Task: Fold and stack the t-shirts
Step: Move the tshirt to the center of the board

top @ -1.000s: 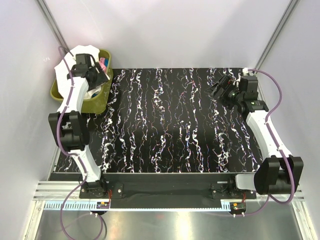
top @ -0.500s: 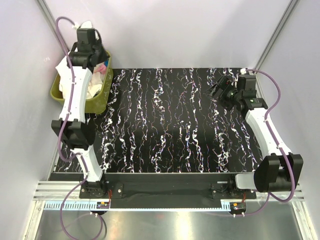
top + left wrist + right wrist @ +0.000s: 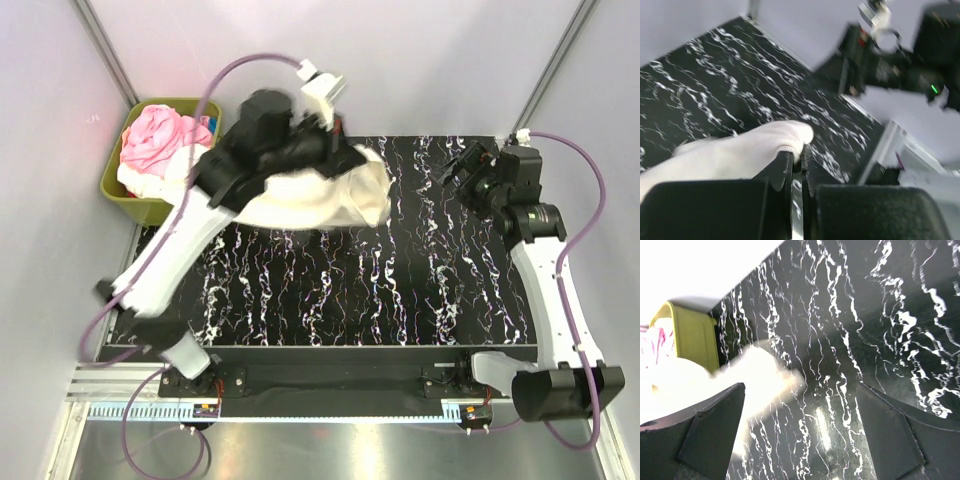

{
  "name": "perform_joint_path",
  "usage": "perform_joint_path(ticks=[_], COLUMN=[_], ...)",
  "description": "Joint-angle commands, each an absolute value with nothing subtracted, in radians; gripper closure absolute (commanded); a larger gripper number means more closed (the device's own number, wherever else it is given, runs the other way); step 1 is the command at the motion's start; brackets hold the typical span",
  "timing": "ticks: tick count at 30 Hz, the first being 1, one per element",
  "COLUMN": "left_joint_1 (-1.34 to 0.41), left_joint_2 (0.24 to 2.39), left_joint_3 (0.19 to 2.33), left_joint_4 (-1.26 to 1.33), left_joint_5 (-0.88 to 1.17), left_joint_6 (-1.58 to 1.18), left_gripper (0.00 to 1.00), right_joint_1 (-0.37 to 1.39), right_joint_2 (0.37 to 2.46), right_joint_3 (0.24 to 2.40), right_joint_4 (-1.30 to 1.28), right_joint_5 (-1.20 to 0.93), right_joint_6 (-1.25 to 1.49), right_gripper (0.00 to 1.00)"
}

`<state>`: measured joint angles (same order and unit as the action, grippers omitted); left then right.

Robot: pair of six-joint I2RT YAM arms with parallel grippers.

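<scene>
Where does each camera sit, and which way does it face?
Top external: above and behind the bases, looking down on the table; left arm and right arm show.
Left wrist: on the left gripper, facing the right arm; its shut fingers pinch the cream t-shirt.
Right wrist: on the open right gripper, facing the green bin.
Shared: all three show the t-shirt.

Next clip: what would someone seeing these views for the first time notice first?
The white t-shirt stands out, bunched above the far middle of the black marbled table and pinched in the shut left claw. Next come the olive bin at the far left corner, with a pink garment on top, and the right claw, open and empty at the far right.
</scene>
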<state>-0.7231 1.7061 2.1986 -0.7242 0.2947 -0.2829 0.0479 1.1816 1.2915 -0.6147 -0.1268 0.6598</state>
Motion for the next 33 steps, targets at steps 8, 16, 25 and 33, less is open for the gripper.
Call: perform_joint_path(ticks=[8,16,25,33], left_joint_1=[-0.66,-0.692,-0.712,-0.695], left_joint_2=[1.255,1.456,1.511,1.809], left_joint_3=[1.584,1.538,1.514,1.858], left_joint_4=[-0.571,-0.505,-0.555,-0.696], left_joint_5=[0.097,0.227,0.114,0.101], left_joint_6=[-0.343,-0.471,-0.468,-0.459], left_gripper=[0.78,0.88,0.91,0.88], right_joint_1=[0.055,0.054,0.207,0.454], right_joint_2=[1.138,1.14,1.153,1.229], right_joint_3=[1.269,1.204,1.034,0.996], right_joint_4=[-0.635,-0.663,-0.669,-0.638], right_joint_5=[-0.139,-0.181,-0.232,-0.137], right_joint_6=[0.718,0.704,0.675,0.69], right_gripper=[0.01,0.02,0.13,0.17])
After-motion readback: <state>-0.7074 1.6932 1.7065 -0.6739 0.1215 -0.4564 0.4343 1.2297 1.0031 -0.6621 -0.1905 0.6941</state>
